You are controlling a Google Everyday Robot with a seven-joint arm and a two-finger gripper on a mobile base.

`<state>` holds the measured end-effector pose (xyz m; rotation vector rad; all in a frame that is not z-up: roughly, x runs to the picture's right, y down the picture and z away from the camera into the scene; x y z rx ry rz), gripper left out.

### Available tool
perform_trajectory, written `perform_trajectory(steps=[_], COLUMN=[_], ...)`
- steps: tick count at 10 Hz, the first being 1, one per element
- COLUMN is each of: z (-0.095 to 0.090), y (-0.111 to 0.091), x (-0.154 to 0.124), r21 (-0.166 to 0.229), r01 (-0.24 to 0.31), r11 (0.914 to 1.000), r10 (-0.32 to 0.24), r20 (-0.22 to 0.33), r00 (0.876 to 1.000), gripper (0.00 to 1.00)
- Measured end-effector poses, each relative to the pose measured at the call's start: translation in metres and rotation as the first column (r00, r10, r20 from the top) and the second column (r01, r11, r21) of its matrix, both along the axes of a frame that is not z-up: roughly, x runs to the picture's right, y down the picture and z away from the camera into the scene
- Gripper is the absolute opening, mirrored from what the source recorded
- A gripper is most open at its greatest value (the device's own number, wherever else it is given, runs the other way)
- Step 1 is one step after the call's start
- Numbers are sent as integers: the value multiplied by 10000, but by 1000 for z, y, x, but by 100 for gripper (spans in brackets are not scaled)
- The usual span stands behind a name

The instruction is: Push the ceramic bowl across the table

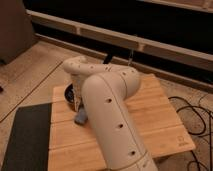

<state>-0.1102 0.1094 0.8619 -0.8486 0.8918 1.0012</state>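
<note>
The ceramic bowl [69,93] is dark and small; only its left part shows at the far left of the table [150,115], the rest is hidden by my arm. My white arm reaches from the lower right over the table and bends down at the bowl. The gripper [76,102] hangs at the bowl's near right side, mostly hidden by the arm. I cannot tell whether it touches the bowl.
A blue-grey block [80,118] lies on the table just in front of the gripper. A dark grey mat [27,140] lies on the floor left of the table. Black cables [200,117] run on the floor at the right. A wall ledge runs behind.
</note>
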Motion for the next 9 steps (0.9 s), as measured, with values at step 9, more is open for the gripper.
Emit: perform_trajectory(steps=[9], z=[56], y=[-103], x=[-7], r21=[4063], r01=[-1316], r11=[9042], r10=[1000], r20=[981], r00=[9901], gripper=[65])
